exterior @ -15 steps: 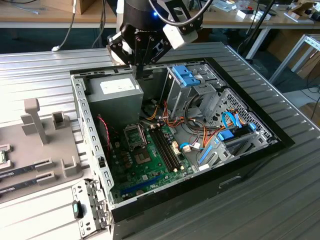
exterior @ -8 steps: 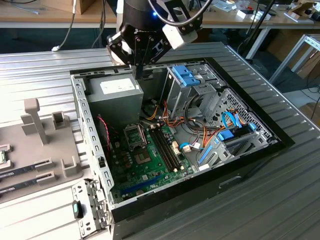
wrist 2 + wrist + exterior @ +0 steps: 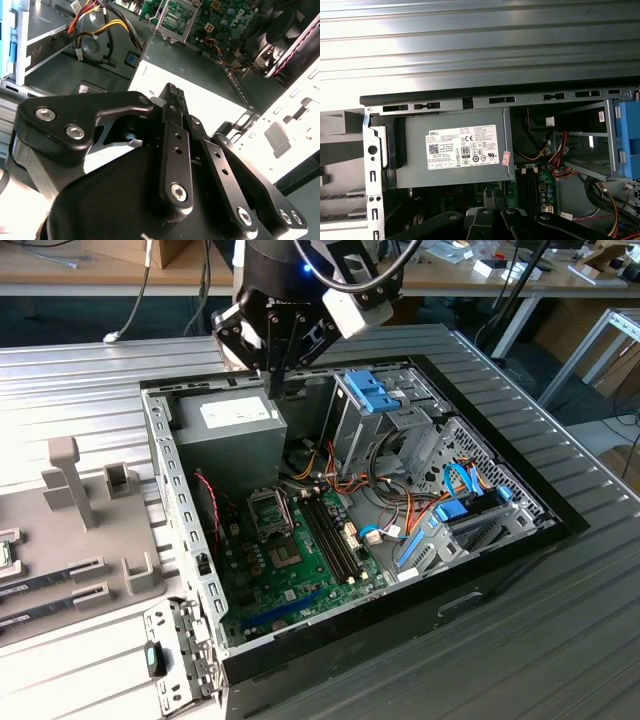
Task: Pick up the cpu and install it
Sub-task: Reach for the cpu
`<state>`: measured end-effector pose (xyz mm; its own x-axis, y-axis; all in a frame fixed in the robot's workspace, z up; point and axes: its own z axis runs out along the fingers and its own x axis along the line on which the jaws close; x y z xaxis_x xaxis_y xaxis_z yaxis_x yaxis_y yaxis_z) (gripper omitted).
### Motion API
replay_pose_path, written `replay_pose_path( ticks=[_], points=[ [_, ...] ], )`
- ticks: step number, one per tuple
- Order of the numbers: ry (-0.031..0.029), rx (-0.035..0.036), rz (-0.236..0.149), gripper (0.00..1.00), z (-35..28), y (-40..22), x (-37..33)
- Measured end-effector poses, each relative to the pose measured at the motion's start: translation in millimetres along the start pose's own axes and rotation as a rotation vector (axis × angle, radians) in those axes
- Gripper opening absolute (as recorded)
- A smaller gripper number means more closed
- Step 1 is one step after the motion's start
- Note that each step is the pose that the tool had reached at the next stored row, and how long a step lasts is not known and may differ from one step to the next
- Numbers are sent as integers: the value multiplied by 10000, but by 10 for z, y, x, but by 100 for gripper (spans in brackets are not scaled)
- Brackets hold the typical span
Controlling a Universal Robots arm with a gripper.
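A ribbed metal table [image 3: 560, 620] carries an open computer case [image 3: 160, 460] lying on its side. Inside, the grey power supply [image 3: 225, 435] sits beside the green motherboard [image 3: 290, 575]. The gripper [image 3: 275, 385] hangs just above the power supply's edge, its fingers [image 3: 172, 150] drawn together with nothing visible between them. The socket frame [image 3: 268, 510] stands open. On the grey tray [image 3: 90, 540] at the exterior view's left, a small pale, green-edged square, seemingly the cpu [image 3: 4, 552], lies well apart from the gripper
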<state>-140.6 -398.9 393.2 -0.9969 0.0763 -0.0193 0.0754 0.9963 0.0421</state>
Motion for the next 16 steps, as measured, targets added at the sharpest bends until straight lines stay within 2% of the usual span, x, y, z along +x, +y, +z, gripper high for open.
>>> replay_pose_path(
  ticks=[16],
  points=[
    [0, 0, -1, 11, 0, -3, 36]
  ],
)
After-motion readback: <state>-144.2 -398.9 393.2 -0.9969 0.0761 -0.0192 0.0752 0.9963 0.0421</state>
